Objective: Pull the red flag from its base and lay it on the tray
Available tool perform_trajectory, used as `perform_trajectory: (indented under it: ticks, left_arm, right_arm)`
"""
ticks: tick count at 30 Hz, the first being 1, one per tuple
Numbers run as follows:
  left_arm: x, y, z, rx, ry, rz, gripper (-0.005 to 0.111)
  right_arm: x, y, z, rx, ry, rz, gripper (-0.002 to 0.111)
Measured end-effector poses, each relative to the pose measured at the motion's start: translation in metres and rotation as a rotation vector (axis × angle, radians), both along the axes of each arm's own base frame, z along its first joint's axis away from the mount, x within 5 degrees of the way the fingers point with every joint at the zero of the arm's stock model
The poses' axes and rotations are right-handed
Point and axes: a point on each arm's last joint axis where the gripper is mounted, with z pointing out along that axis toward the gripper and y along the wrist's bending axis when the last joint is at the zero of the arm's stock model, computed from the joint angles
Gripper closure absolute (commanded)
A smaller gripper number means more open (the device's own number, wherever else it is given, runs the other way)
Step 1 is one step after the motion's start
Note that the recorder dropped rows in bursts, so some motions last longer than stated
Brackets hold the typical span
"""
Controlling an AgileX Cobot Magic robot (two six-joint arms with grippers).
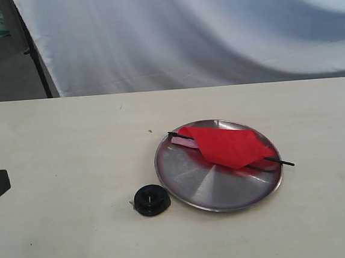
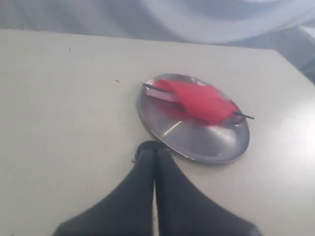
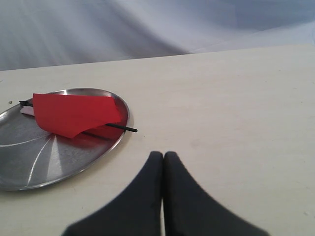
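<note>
The red flag (image 1: 227, 146) lies flat on the tray (image 1: 192, 181). Its cloth is folded over and its black stick crosses the plate at a slant, with one end poking out past the rim on the side toward the table's right edge. The tray sits a little right of the tabletop's (image 1: 65, 150) middle, between the far and near edges. The base (image 1: 151, 199) stands on the table just beside the tray's rim, on the side toward the near-left corner, apart from the flag.

Neither gripper touches any of these. The left gripper (image 2: 155, 150) has its two dark fingers pressed together with nothing between them. It points across the table at the tray (image 2: 216, 147) and flag (image 2: 202, 101), which lie a short way beyond its tips. The right gripper (image 3: 163, 156) is likewise closed tight and empty, held well above bare tabletop. The tray (image 3: 29, 167) and flag (image 3: 74, 114) lie off to one side of it, nearer the table's middle. A white cloth backdrop (image 1: 200, 30) hangs behind the far edge.
</note>
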Motion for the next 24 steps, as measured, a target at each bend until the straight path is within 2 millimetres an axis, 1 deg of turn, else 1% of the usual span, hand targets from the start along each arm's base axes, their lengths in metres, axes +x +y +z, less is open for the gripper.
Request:
perform_trajectory:
  ticks: [1, 3, 7, 10, 16, 24]
  left_arm:
    - [-0.0001, -0.0002, 0.0000, -0.024, 0.011, 0.008, 0.107]
    - [0.0000, 0.0000, 0.0000, -0.005, 0.002, 0.003, 0.107]
    - [0.0004, 0.0031, -0.0019, 0.237, -0.071, -0.070, 0.107]
    - [-0.0006, 0.0053, -0.0054, 0.345, -0.065, -0.100, 0.107]
    - [-0.0013, 0.0066, -0.0077, 0.398, -0.054, -0.115, 0.107]
    - [-0.0013, 0.0066, -0.0077, 0.404, -0.056, -0.118, 0.107]
  right_arm:
    - [0.0000, 0.0000, 0.0000, 0.000, 0.000, 0.000, 0.109]
    - [0.0000, 0.0000, 0.0000, 0.000, 0.000, 0.000, 0.109]
    - [0.0000, 0.0000, 0.0000, 0.000, 0.000, 0.000, 0.109]
    - [0.0000, 0.0000, 0.0000, 0.000, 0.000, 0.000, 0.109]
    - [0.0000, 0.0000, 0.0000, 0.000, 0.000, 0.000, 0.109]
    - [0.0000, 0.0000, 0.0000, 0.000, 0.000, 0.000, 0.109]
